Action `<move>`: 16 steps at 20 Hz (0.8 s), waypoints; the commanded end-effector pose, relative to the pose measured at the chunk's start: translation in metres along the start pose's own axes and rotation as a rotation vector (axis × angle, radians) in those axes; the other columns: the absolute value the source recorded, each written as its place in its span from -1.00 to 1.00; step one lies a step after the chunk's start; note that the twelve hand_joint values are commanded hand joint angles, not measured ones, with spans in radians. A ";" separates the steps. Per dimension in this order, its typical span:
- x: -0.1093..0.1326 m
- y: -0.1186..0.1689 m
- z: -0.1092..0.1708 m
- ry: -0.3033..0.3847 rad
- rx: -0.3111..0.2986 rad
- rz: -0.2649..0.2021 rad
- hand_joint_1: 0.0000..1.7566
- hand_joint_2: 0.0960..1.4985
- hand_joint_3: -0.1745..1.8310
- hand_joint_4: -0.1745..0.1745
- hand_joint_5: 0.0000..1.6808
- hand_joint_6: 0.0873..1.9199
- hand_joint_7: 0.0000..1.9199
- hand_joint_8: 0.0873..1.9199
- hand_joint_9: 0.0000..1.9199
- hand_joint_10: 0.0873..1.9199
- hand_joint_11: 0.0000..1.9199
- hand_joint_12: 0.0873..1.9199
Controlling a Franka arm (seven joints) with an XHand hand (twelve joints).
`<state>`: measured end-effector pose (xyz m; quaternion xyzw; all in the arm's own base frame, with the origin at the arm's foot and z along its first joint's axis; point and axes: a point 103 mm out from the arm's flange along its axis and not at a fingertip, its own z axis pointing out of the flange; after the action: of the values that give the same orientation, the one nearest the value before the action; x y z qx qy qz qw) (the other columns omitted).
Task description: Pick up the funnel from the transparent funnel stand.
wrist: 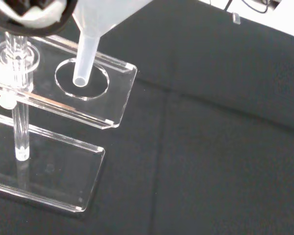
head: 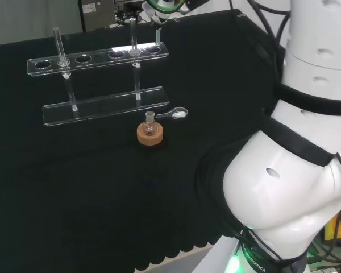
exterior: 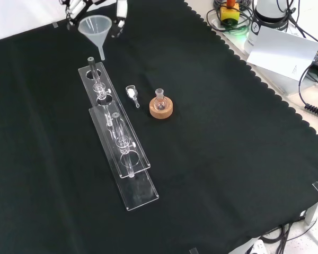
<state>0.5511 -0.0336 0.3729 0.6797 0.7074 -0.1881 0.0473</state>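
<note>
The clear funnel [exterior: 95, 26] hangs over the far end of the transparent stand [exterior: 139, 159], with its cone up and its stem pointing down. My hand [exterior: 121, 11] is shut on the cone's rim, fingers on both sides. In the wrist view the stem [wrist: 86, 51] ends just above the stand's end hole [wrist: 99, 91], apart from the plate [wrist: 118, 100]. In the head view the stem [head: 158, 36] hangs over the right end of the stand's upper shelf [head: 96, 61], below the hand [head: 161, 7].
Two upright glass posts [head: 61, 44] rise from the stand. A small flask on a cork ring [exterior: 161, 107] and a small scoop with white powder [exterior: 131, 93] lie beside it. The arm's white links [head: 295, 148] fill the head view's right. Paper and cables [exterior: 284, 53] sit off the cloth.
</note>
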 end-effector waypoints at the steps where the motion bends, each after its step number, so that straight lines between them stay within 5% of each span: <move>1: -0.001 -0.039 -0.017 -0.025 -0.027 0.030 -0.07 -0.21 -0.23 0.05 -0.33 0.01 -0.35 -0.28 -0.13 -0.47 -0.50 0.30; 16: 0.028 -0.125 -0.012 -0.022 -0.023 0.058 -0.07 -0.21 -0.23 0.06 -0.32 0.01 -0.37 -0.27 -0.13 -0.48 -0.49 0.30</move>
<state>0.4721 -0.0213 0.4029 0.6929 0.6935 -0.1857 0.0669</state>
